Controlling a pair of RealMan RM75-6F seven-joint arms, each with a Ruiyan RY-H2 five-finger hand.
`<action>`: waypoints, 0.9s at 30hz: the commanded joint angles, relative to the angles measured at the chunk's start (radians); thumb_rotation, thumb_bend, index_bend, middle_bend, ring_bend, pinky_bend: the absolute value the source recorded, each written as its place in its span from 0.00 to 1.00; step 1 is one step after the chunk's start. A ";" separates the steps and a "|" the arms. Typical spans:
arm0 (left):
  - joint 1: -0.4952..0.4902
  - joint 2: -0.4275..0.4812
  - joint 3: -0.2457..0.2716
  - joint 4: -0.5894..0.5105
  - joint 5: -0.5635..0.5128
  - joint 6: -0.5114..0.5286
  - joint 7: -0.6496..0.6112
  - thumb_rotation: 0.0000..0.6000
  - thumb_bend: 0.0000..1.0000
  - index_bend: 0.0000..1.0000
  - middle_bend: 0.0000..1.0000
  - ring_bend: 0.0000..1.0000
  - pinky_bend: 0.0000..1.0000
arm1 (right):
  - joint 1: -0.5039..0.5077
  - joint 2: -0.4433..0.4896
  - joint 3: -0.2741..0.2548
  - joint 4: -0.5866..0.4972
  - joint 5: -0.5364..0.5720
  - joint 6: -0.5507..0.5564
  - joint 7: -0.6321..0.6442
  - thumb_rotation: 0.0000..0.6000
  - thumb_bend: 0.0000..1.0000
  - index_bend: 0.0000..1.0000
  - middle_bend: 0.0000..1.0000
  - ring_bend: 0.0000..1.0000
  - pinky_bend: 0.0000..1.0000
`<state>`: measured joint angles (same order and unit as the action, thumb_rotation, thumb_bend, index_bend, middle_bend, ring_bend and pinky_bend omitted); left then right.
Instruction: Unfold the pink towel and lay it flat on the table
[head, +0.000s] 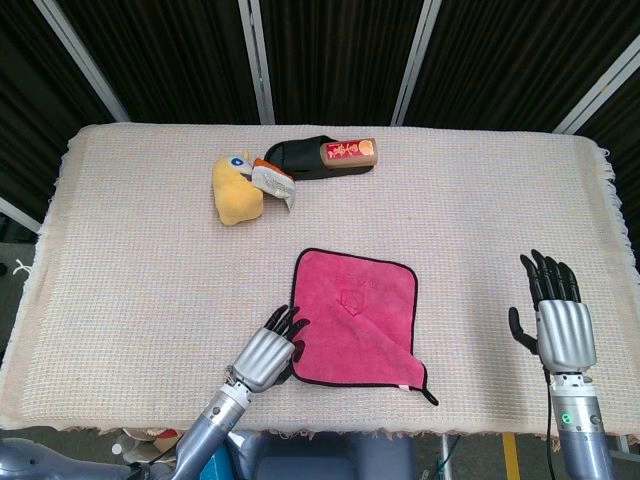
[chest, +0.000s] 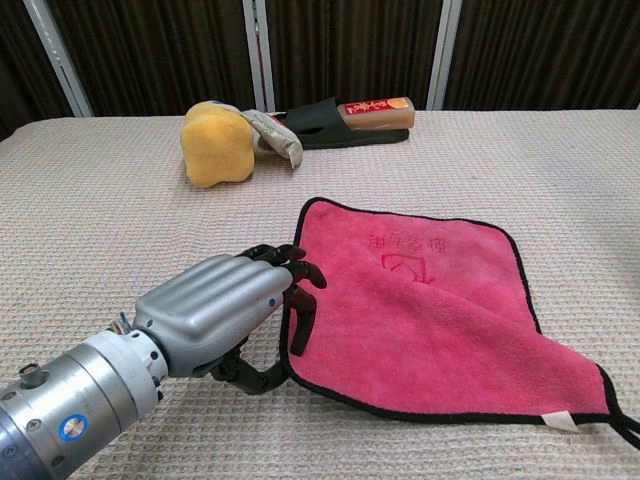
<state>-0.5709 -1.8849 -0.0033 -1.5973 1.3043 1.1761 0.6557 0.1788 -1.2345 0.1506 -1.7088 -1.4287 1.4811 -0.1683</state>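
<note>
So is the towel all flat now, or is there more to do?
Nearly. The towel is opened out on the table and mostly flat. The left robot hand holds its near left edge. One fold runs toward the tagged corner, which looks lifted. Left: smooth that out and let go. The right robot hand hovers open, away from it.

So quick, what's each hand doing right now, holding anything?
Left hand: holding the near-left edge of the pink towel.
Right hand: open, fingers apart, holding nothing, off to the side.

a yellow plush toy (head: 236, 190) lies beside a black slipper (head: 318, 156) (far side) on the woven tablecloth (head: 130, 280).
</note>
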 joint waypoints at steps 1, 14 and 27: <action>0.004 0.008 0.005 -0.002 0.003 -0.003 -0.002 1.00 0.45 0.65 0.15 0.02 0.03 | -0.002 0.000 -0.002 -0.001 -0.002 0.002 0.000 1.00 0.47 0.01 0.05 0.00 0.06; 0.019 0.040 0.015 -0.009 0.018 -0.011 -0.017 1.00 0.45 0.65 0.15 0.02 0.03 | -0.005 -0.004 -0.009 0.002 -0.007 0.002 -0.004 1.00 0.47 0.01 0.05 0.00 0.06; 0.030 0.067 0.020 -0.022 0.037 -0.018 -0.034 1.00 0.45 0.65 0.15 0.02 0.03 | -0.003 -0.008 -0.007 0.005 -0.003 -0.003 -0.010 1.00 0.47 0.01 0.05 0.00 0.06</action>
<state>-0.5411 -1.8179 0.0159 -1.6187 1.3406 1.1579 0.6224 0.1761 -1.2424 0.1441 -1.7040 -1.4323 1.4780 -0.1777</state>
